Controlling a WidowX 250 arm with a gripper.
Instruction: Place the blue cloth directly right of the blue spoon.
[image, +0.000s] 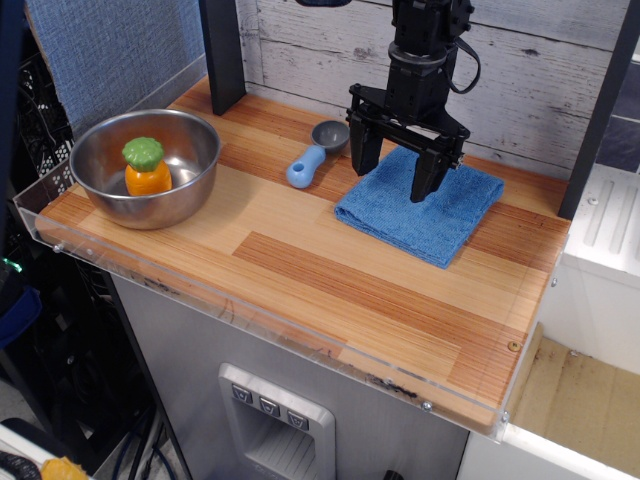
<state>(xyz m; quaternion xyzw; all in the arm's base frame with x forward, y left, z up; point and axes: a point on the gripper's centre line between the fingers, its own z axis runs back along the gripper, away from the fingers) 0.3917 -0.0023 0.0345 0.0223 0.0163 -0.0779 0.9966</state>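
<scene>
The blue cloth (420, 206) lies flat on the wooden counter, just right of the blue spoon (316, 153), whose light-blue handle points toward the front left and whose grey bowl is at the back. My gripper (394, 173) hangs over the cloth's back left part, open, with its black fingers (363, 150) spread wide and nothing between them. The fingertips are just above or touching the cloth; which one, I cannot tell.
A steel bowl (188, 150) at the left holds an orange toy with a green top (146, 167). A dark post (223, 50) stands at the back left, a plank wall behind. A clear rim (250, 310) lines the counter's front edge.
</scene>
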